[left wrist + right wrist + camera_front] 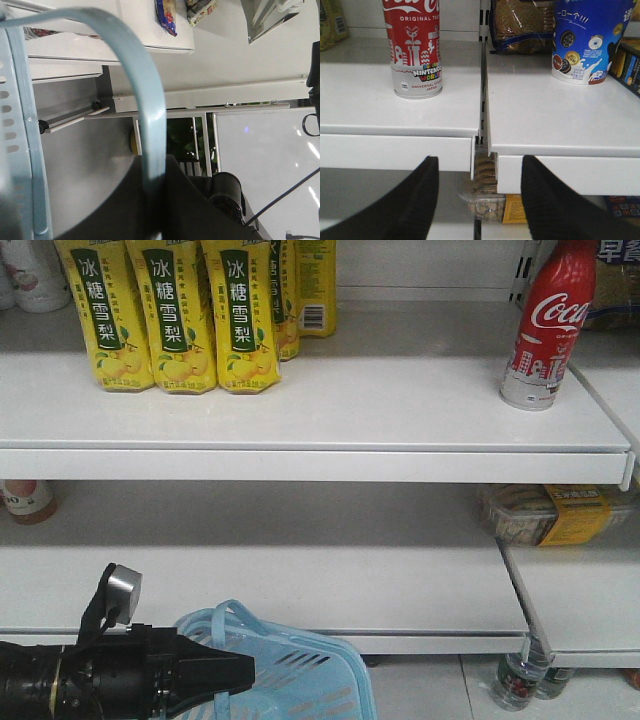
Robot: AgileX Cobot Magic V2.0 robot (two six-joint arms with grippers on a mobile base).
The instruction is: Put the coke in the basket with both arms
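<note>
Coke [540, 330] stands upright on the upper shelf [320, 410], at 2 o'clock in the front view, close to the right-hand end of that shelf board. Yellow drink cartons [175, 315] stand on the same shelf at 11 o'clock, well apart from the coke.

In my right wrist view the coke [415, 50] sits at 11 o'clock from my right fingers [427, 172], set back from the shelf's front edge. My right fingers are spread wide and hold nothing. They sit in front of the shelf's front lip, apart from the coke, and the seam between two shelf boards shows in the gap between them. A blue snack cup [587, 40] stands at 1 o'clock on the neighbouring board, with a biscuit pack [522, 25] just beside it at 12 o'clock.

The basket [300, 680] sits tilted at 6 o'clock in the front view, in front of the lower shelf [300, 590]. My left fingers [215, 672] are closed on its handle [145, 100]. The left wrist view shows the handle arching over and running into the dark finger at 6 o'clock. The slotted basket wall lies along 9 o'clock in that view.
</note>
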